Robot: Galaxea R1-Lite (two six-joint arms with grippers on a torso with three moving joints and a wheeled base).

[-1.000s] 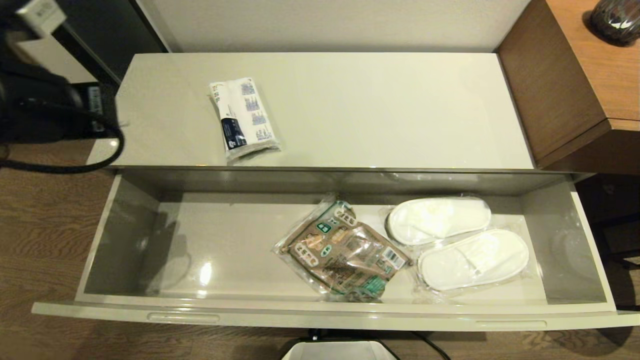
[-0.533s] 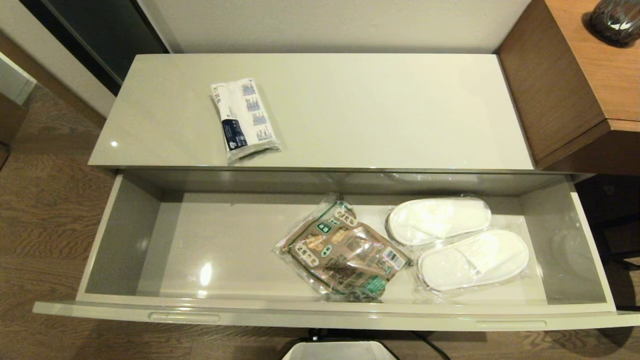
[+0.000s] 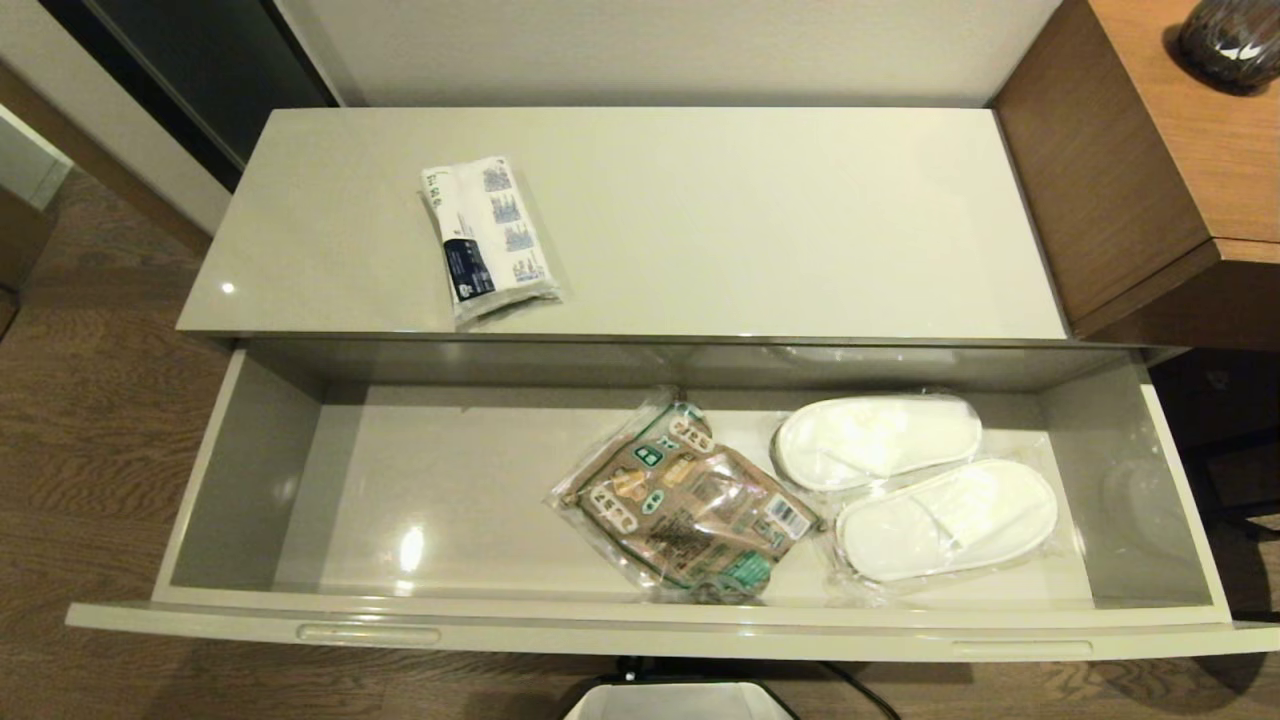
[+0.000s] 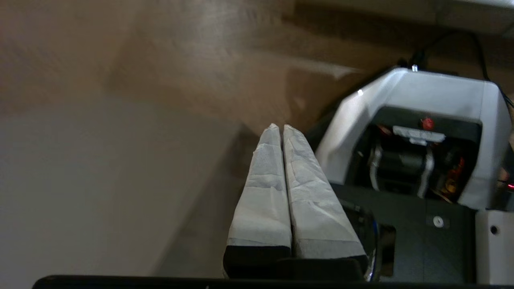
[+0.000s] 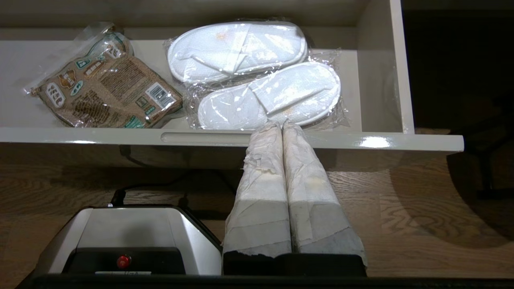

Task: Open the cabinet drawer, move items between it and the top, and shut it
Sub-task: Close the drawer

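Drawer (image 5: 281,138) open | slippers (image 5: 257,76) beyond closed right jaws (image 5: 282,125)

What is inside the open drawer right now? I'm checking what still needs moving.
The drawer holds wrapped white slippers and, beside them, a brown-and-green packet. What lies beneath them is hidden. The white packet lies on the top.

Cabinet drawer (image 3: 250,480): glossy beige, smooth. Top (image 3: 760,220): glossy cream slab. 2 slippers (image 3: 915,485): white cloth-like, under crinkled clear plastic wrap. White packet (image 3: 490,240): shiny film. Brown-and-green packet (image 3: 685,505): glossy plastic. Desk (image 3: 1140,150): wood-grain, matt.
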